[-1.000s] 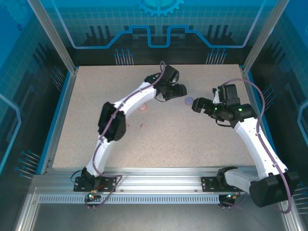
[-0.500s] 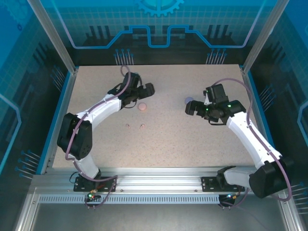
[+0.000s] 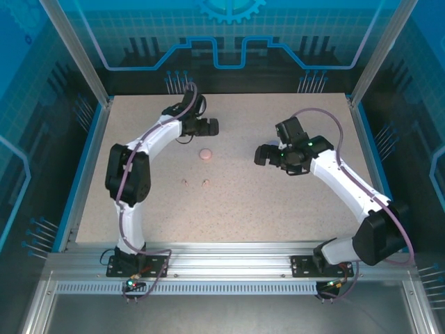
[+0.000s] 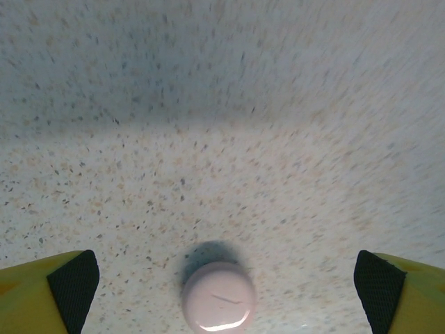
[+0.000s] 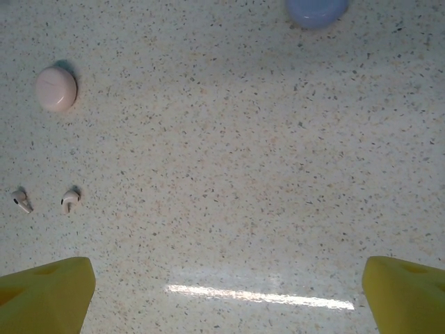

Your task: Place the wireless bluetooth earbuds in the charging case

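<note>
A round pale pink charging case (image 3: pixel 206 154) lies shut on the speckled table (image 3: pixel 139 209). In the left wrist view the pink case (image 4: pixel 217 296) sits low between the wide-apart fingers (image 4: pixel 73 282) of my left gripper (image 4: pixel 226 287), untouched. From above, the left gripper (image 3: pixel 211 127) hovers open just behind the case. Two tiny pink earbuds (image 3: pixel 184 182) (image 3: pixel 206 183) lie in front of it. My right gripper (image 3: pixel 262 154) is open and empty. Its view shows the right gripper (image 5: pixel 226 296), both earbuds (image 5: pixel 21 200) (image 5: pixel 69 201), the pink case (image 5: pixel 55 88) and a light purple case (image 5: pixel 316 10).
Blue rails (image 3: pixel 80 174) and metal posts (image 3: pixel 73 52) frame the table. The aluminium base rail (image 3: pixel 222 264) runs along the near edge. Open tabletop lies in front of the earbuds and on the near right.
My left gripper swung left from beside the purple case to behind the pink case and opened wide. My right gripper moved left over the purple case's spot.
</note>
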Robot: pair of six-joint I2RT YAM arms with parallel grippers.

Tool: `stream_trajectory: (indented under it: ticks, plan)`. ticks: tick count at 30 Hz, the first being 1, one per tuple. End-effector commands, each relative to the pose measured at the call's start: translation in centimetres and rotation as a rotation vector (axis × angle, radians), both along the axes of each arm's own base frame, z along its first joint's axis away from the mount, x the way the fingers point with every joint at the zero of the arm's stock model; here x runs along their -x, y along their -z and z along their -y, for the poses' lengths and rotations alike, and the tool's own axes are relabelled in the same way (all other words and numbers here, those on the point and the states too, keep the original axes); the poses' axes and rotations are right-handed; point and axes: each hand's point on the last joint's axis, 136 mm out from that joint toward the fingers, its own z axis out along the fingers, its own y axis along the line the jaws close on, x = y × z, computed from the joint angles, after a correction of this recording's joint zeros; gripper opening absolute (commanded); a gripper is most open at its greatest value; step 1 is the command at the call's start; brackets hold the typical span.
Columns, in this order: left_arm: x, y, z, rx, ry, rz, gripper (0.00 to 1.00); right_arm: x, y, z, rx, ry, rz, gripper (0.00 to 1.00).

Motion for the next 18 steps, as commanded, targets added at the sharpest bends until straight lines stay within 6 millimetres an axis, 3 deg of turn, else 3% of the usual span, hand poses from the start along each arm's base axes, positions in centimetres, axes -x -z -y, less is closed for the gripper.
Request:
stream_trajectory:
  ticks: [1,5,11,18]
  plan:
    - [3.6,3.6,-0.2,-0.175,0.126,-0.193,0.99,-0.8,-1.1,-0.7,0.000,0.011,0.025,1.00]
    - [3.6,4.5,0.3,-0.199,0.147,-0.210,0.98,-1.0,-1.4,-0.9,0.003,0.008,0.032,1.00]
    - [3.6,6.2,0.7,-0.192,0.157,-0.248,0.86,-1.0,-1.6,-0.8,0.007,0.007,0.040,1.00]
    - [3.9,7.8,0.7,-0.195,0.159,-0.285,0.81,-0.9,-1.5,-0.6,0.015,0.007,0.042,1.00]
